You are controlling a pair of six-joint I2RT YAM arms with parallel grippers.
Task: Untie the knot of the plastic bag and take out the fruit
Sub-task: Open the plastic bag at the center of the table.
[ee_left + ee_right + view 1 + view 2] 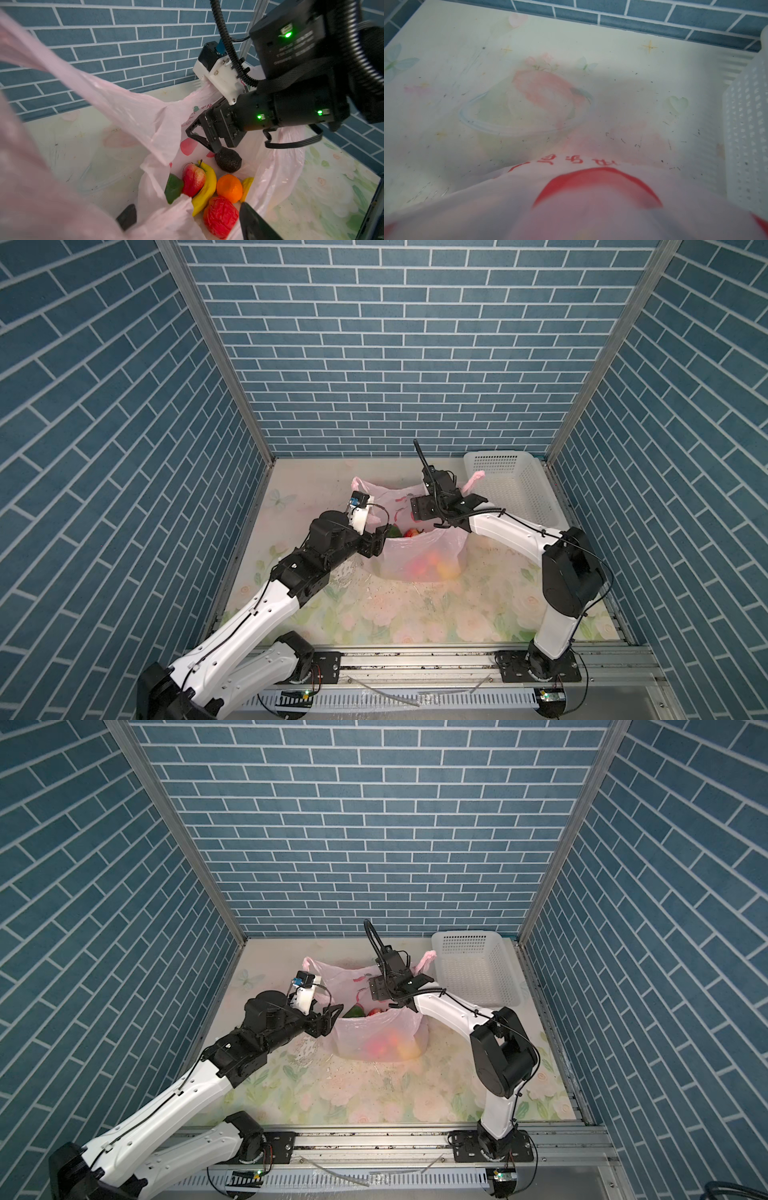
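Floral tabletop (415, 614), blue brick-patterned walls (374, 364). At its middle one thin, translucent pink plastic bag (419, 556) stands open-mouthed, holding seven small fruit (229, 188), smooth or wrinkled. Left gripper (379, 540) at the bag's rim toward the left edge, jaws spread. Right gripper (202, 141) behind, jaws apart above the rough dark avocado (228, 160). One white perforated basket (511, 485), far right corner.

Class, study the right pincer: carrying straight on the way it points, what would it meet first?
Probably the wall of the plastic bag, just beyond the tips of the right pincer; depth is unclear.
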